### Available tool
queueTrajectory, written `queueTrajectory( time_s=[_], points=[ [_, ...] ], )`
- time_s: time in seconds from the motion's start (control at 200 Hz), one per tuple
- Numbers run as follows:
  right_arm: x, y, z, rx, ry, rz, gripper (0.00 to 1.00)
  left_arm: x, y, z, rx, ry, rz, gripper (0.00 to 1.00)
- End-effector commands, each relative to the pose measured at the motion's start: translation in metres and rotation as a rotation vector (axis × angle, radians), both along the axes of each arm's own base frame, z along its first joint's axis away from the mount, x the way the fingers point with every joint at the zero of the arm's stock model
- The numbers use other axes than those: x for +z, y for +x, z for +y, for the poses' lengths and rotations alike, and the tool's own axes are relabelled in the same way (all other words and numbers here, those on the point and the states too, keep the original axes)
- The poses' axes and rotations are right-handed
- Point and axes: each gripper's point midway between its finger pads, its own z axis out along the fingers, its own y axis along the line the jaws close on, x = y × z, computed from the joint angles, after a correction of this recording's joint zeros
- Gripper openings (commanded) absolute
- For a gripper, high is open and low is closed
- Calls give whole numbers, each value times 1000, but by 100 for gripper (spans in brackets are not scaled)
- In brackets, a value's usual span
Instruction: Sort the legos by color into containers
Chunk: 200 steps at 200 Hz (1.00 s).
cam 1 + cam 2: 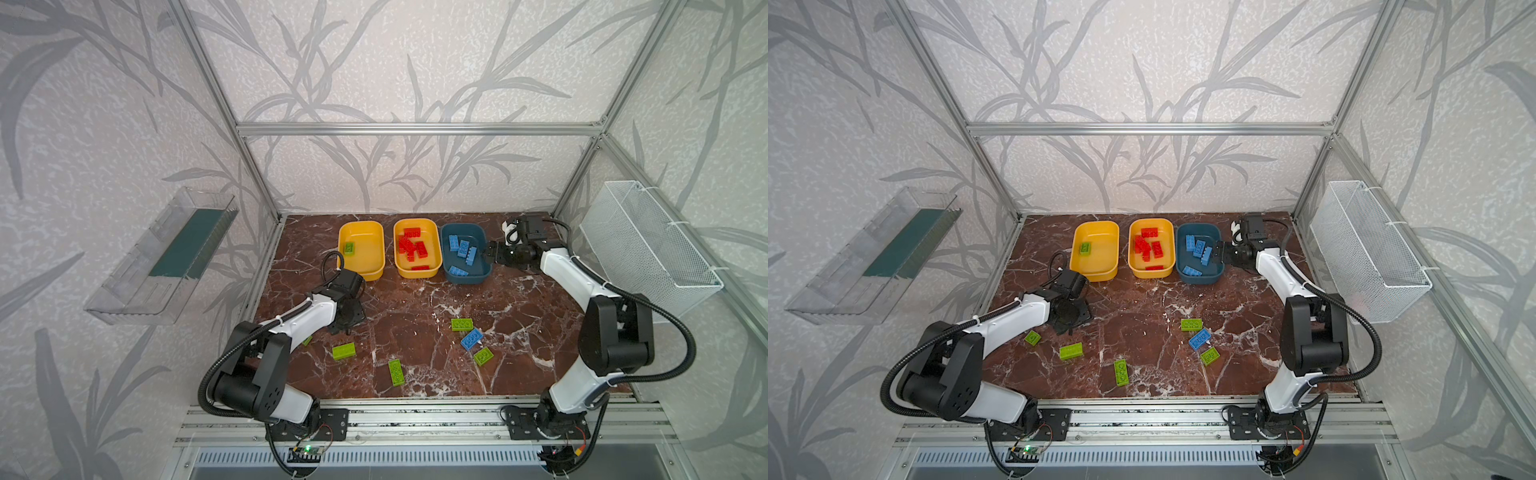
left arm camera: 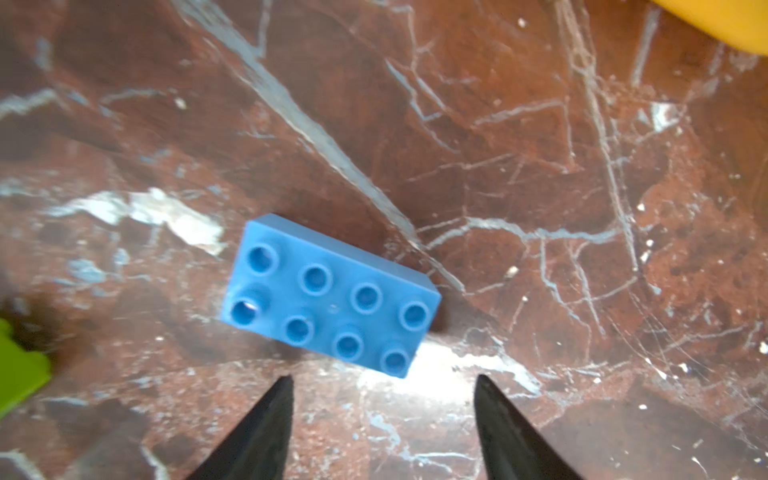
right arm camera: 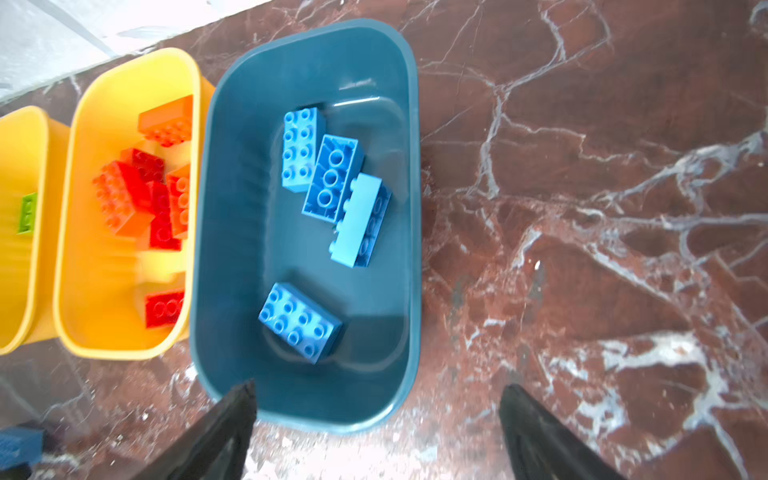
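Nearest the front edge of the brown marble-patterned bench (image 1: 415, 299), a long lime green studded plastic brick (image 1: 397, 372) is seen unsorted, with a second green brick (image 1: 344, 351) near it on the left and a third green brick (image 1: 1032, 337) just beside the white left arm (image 1: 307, 316). On the right, a fourth green brick (image 1: 483, 356) and a fifth green brick (image 1: 462, 324) are seen, with a light blue studded plastic brick (image 1: 471, 338) lodged between them. Farther back, the left jaws are held apart and empty; in the left wrist view a second light blue brick (image 2: 330, 295) is shown studs-up on the bench just beyond their tips, ungrasped, though hidden under the arm in both top views. Along the back wall, only one small green brick (image 1: 349, 248) is held in the left yellow rounded plastic tub (image 1: 370, 272), while a heap of red bricks (image 1: 411, 245) is held in the middle yellow tub (image 1: 417, 273); no red is seen on the bench, so that colour is judged finished. Four blue bricks (image 3: 299, 322) are counted in the dark teal-blue plastic tub (image 1: 467, 279), at whose right rim the right jaws are spread wide with nothing between them. Five green and two blue bricks are judged outstanding, and roughly two-thirds of the sort is reckoned done.
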Motion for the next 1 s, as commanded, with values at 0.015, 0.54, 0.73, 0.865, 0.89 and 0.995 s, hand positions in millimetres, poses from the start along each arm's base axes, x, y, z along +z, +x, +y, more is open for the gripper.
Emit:
queueTrajectory(
  time_s=[0.015,0.54,0.73,0.865,0.89,0.995],
  points=[
    [6,-24,9,35,29,34,94,12,-2,19,6,75,15,85],
    [52,-45,8,9,49,-46,95,-3,22,33,-121,204,46,96],
    [54,-52,5,2,32,-41,95,-9,32,24,-159,166,14,93],
    [58,-57,1,-14,17,-47,95,-16,33,22,-170,159,19,83],
    [58,-58,0,-17,17,-48,95,-17,32,21,-173,153,23,81],
    [66,-63,-2,-26,9,-63,95,-22,31,20,-175,148,34,74]
  ],
)
